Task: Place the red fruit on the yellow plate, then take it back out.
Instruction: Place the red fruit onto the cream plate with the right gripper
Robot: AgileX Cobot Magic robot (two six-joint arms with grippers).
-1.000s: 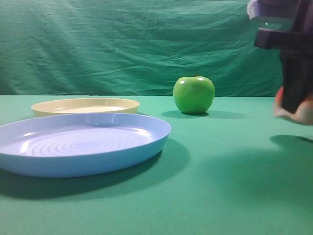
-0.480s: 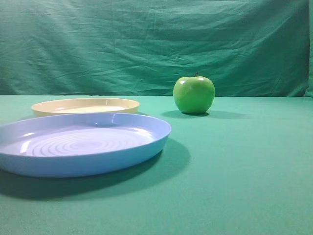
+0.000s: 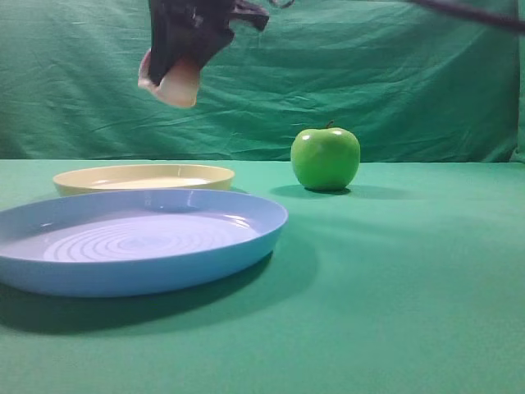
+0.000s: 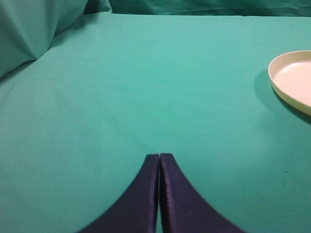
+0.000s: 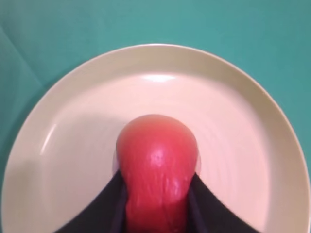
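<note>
The red fruit (image 3: 175, 82) hangs in the air, clamped in the right tool (image 3: 182, 49), high above the yellow plate (image 3: 143, 176). In the right wrist view the fruit (image 5: 157, 165) sits between the two dark fingers, which press against its flanks, and the plate (image 5: 58, 141) fills the picture beneath it, so the fruit lies over the plate's middle, a little toward the near rim. The move that follows, as I judge it, is a straight descent: the plate is directly below the tool, not off to a side. The fruit's long axis runs along the fingers, red end leading in the wrist view and pale base showing in the exterior view.

The right arm is plainly the nearer one, since it reaches across to the plate. The left tool (image 4: 159, 194) hovers low over bare cloth with its jaws pressed together and nothing between them; the plate's edge (image 4: 291, 80) lies well off to its right.

The plate is shallow, smooth and low-rimmed, so a rounded fruit may roll once freed; setting it near the centre seems wise. It rests on a table (image 3: 394, 279) covered in green cloth. A larger blue plate (image 3: 135, 242) stands just in front of the yellow plate, and a green apple (image 3: 325, 158) stands well to its right, both clear of the descent.
</note>
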